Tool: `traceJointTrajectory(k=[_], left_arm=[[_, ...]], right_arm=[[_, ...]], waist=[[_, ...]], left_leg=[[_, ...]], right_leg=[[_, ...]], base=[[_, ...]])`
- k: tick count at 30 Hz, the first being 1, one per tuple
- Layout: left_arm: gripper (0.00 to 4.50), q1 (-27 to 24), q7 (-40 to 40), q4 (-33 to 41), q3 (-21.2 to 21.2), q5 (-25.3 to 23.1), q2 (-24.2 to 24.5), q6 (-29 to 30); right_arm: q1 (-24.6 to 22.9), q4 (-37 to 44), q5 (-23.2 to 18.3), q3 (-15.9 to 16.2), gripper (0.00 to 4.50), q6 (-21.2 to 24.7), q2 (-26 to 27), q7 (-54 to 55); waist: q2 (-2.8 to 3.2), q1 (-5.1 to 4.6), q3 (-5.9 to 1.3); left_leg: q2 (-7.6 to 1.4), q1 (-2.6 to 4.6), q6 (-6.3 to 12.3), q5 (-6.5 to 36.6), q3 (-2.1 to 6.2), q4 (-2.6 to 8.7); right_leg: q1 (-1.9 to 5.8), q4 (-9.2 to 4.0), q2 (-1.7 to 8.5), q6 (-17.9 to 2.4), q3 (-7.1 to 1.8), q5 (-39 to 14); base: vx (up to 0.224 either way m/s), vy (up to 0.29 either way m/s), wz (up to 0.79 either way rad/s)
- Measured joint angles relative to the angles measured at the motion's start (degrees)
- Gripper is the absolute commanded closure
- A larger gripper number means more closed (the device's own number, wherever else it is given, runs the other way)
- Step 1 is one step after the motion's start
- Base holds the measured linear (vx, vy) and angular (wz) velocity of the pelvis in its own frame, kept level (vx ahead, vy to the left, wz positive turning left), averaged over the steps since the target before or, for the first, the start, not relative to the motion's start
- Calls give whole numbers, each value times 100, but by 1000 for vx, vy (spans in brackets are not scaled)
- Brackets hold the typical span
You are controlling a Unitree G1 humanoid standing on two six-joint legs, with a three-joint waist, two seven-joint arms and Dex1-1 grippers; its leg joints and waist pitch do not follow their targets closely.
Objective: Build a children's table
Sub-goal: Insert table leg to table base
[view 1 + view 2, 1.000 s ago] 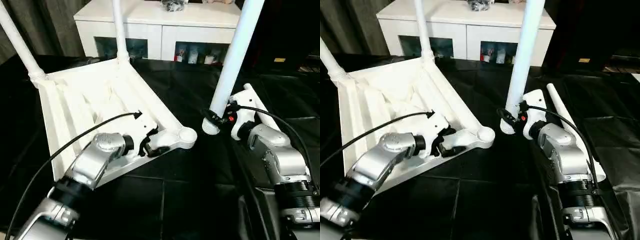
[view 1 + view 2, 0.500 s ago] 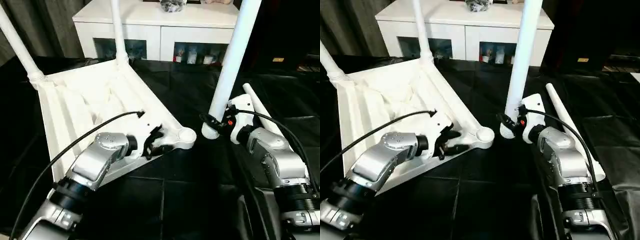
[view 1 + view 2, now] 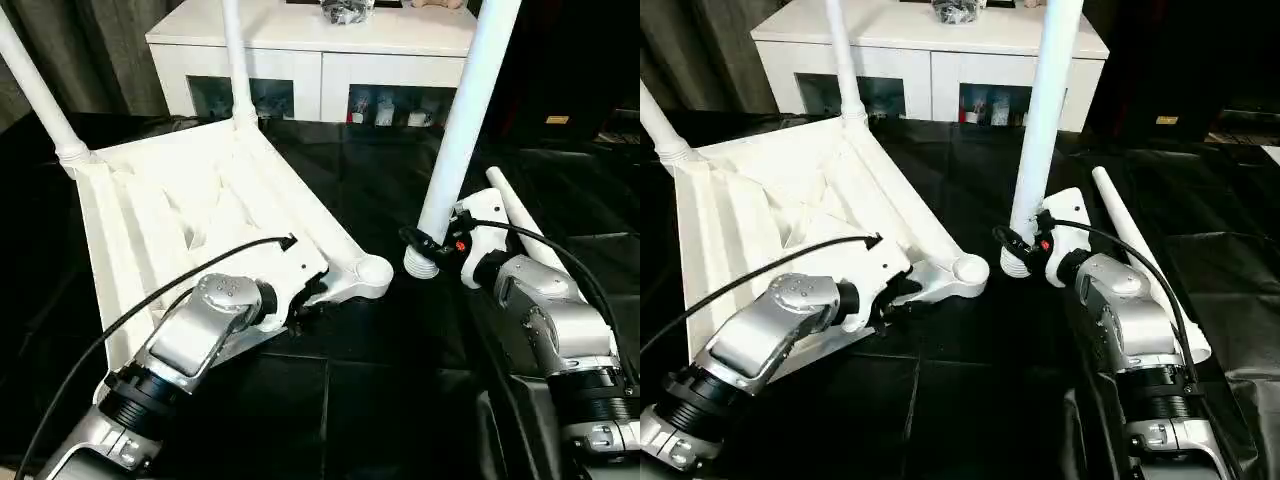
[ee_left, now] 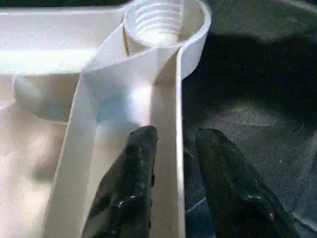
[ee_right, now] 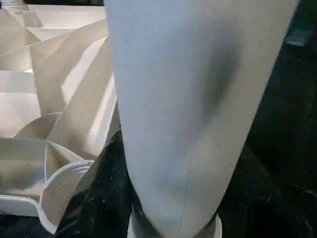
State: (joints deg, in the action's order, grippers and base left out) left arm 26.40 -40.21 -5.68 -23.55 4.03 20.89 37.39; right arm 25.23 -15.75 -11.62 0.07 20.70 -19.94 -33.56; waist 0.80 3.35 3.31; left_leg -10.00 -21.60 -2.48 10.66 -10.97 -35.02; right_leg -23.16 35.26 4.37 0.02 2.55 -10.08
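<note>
1. While the upturned tabletop (image 3: 180, 200) lies ribbed side up on the black floor (image 3: 360, 400), two white legs already stand in its far corner sockets: one far leg (image 3: 40, 90) at the robot's left and another (image 3: 236, 60) nearer the white cabinet (image 3: 320, 60).
2. At the near corner, the left gripper (image 4: 171, 163) has its jaws nearly closed across the tabletop's thin outer rim, one finger (image 4: 133, 183) inside the rim and the other outside it, a short way from the empty threaded socket (image 4: 158, 22).
3. On the robot's right, the right gripper (image 3: 432, 243) holds a third leg (image 3: 460, 130) near its ribbed lower end, the tube rising almost upright and tilted slightly; the jaws are closed around it, as the right wrist view shows the tube pressed between dark fingers.
4. That leg's lower end hangs just beside the open socket (image 3: 374, 270), close but apart, with dark floor visible between them.
5. A fourth leg (image 3: 520, 215) lies loose on the floor behind the right arm.
6. Judging by this layout, the step in hand is fitting the third leg, with the left arm steadying the tabletop at the corner.
7. What the next move appears to call for is carrying the leg's end sideways over the socket, bringing the tube square to the opening, lowering it in and then turning it so the threads catch.
8. Any tilt on entry looks likely to bind the threads or shift the light tabletop.
</note>
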Motion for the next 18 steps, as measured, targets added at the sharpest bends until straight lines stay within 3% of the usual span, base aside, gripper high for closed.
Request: traceJointTrajectory(k=[3, 13, 18], left_arm=[[324, 0, 40, -41, 0, -39, 5, 60], [409, 48, -198, 158, -181, -155, 268, 343], [450, -57, -344, 402, -333, -193, 525, 326]], right_arm=[[1, 0, 0, 24, 264, 2, -2, -44], [1, 12, -10, 25, 264, 29, -60, -72], [1, 172, -325, -10, 264, 366, -44, -348]], waist=[[3, -1, -1], [18, -34, -2], [18, -41, -2]], left_leg=[[0, 0, 0, 0, 0, 1], [0, 4, 0, 0, 0, 12], [0, 11, -1, 0, 0, 20]], right_leg=[[0, -2, 0, 0, -1, 0], [-1, -4, -2, 0, 0, 0], [0, -5, -3, 2, -1, -1]], base=[[0, 0, 0], [0, 0, 0], [0, 0, 0]])
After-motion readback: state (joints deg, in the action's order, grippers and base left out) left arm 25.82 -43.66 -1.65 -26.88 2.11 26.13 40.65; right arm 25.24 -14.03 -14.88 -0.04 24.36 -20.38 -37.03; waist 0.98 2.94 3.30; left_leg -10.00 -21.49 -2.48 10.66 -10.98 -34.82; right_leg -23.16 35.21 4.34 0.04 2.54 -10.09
